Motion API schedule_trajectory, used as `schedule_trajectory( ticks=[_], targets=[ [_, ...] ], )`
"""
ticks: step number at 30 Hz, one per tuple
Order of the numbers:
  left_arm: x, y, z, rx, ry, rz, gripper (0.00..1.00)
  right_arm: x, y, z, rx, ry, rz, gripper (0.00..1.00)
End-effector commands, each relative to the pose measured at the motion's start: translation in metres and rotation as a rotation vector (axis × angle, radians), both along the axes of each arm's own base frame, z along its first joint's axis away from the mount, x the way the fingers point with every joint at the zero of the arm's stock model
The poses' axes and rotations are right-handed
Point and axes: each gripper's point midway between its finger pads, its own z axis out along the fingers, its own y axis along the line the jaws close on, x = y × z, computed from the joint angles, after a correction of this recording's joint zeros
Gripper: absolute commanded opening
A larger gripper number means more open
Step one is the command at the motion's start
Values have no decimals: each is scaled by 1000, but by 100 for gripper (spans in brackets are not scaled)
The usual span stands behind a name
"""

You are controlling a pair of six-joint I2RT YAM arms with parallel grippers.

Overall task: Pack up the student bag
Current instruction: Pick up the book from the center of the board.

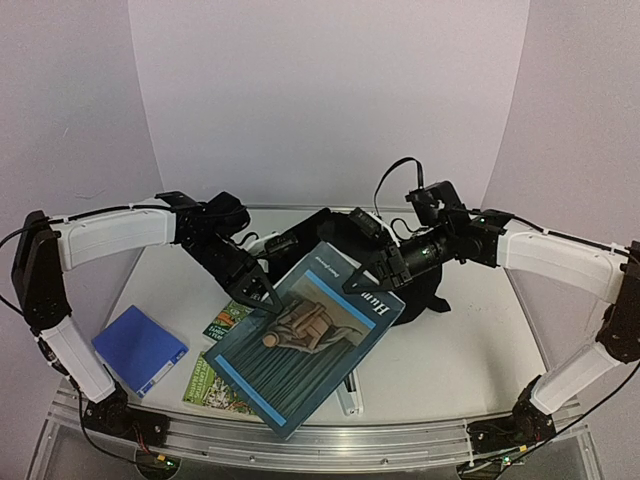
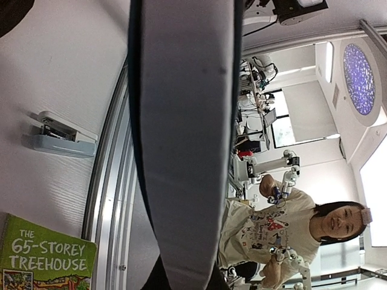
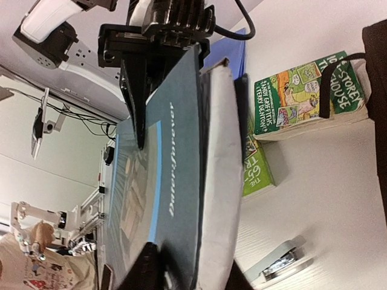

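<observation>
A large teal hardcover book (image 1: pixel 300 345) hangs tilted above the table, held from both sides. My left gripper (image 1: pixel 265 297) is shut on its left edge; the left wrist view fills with the book's grey page edge (image 2: pixel 187 121) running up from the gripper (image 2: pixel 184 281). My right gripper (image 1: pixel 370 275) is shut on the book's far right corner, and in the right wrist view its dark fingers (image 3: pixel 145 266) flank cover and pages (image 3: pixel 175 181). The black student bag (image 1: pixel 432 292) lies behind the book, mostly hidden by the book and the arms.
A blue folder (image 1: pixel 140 350) lies at the front left. Two green Treehouse books (image 1: pixel 225 320) (image 1: pixel 210 385) lie partly under the held book. A grey stapler (image 1: pixel 350 385) lies near the front edge, also seen as the stapler (image 3: pixel 281 263) beside a green book (image 3: pixel 302 90).
</observation>
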Motion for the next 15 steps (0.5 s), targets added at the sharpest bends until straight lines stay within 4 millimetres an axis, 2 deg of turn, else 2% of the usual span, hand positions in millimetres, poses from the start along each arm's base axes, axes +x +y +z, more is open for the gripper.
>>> schedule_trajectory(
  ticks=[1, 3, 6, 8, 12, 15],
  targets=[
    [6, -7, 28, -103, -50, -28, 25, 5, 0, 11, 16, -56, -46, 10],
    [10, -8, 25, -93, -82, -14, 42, 21, -1, 12, -10, -73, -136, 1],
    [22, -9, 21, -56, -166, 43, 64, 41, -6, 17, -38, -93, -264, 0],
    [35, -6, 22, -29, -229, 104, 74, 59, -15, 25, -51, -103, -380, 0],
    [82, 6, 34, 0, -434, 337, 88, 103, -62, 59, -34, -131, -675, 0],
    [117, 15, 44, 37, -589, 529, 95, 126, -112, 89, 5, -167, -899, 0]
  ],
)
